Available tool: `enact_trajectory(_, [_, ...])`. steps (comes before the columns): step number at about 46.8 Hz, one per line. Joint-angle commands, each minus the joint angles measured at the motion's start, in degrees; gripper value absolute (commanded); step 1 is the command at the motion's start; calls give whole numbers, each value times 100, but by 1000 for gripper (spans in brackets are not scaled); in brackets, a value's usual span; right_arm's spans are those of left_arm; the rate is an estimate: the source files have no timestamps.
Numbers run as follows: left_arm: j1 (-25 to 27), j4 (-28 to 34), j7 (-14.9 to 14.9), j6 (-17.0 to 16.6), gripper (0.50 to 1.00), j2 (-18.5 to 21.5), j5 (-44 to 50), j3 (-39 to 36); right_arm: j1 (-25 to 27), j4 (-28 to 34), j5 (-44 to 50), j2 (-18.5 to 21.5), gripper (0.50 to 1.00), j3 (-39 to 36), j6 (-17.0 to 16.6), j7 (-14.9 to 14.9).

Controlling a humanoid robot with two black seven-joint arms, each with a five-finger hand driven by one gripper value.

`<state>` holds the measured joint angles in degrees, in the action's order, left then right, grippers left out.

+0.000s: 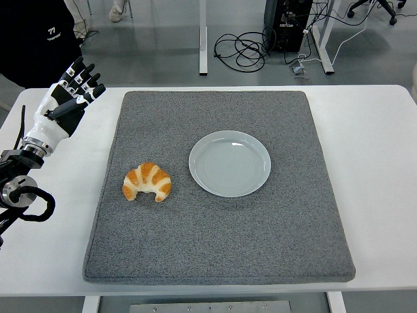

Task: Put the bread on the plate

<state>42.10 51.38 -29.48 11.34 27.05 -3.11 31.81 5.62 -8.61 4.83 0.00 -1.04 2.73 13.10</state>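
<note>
A golden croissant-shaped bread lies on the grey mat, left of centre. Just to its right sits an empty pale blue plate, a small gap between them. My left hand hovers over the white table at the far left, above and left of the bread, its fingers stretched out and holding nothing. The right arm does not show.
The grey mat covers most of the white table. A person in dark clothing stands at the top left, close behind my left hand. Cables and table legs lie on the floor beyond the far edge.
</note>
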Motion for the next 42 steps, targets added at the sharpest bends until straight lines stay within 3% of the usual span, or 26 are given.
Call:
enact_trajectory(1, [-9,-5,-14,-9,972,-6,3,-17,0,0,0,0,1000,-1,8,0])
enact_trajectory(42, [-35,4,-5,-9,972,-33,3,-35,0,9,0,0,1000,8,0,0])
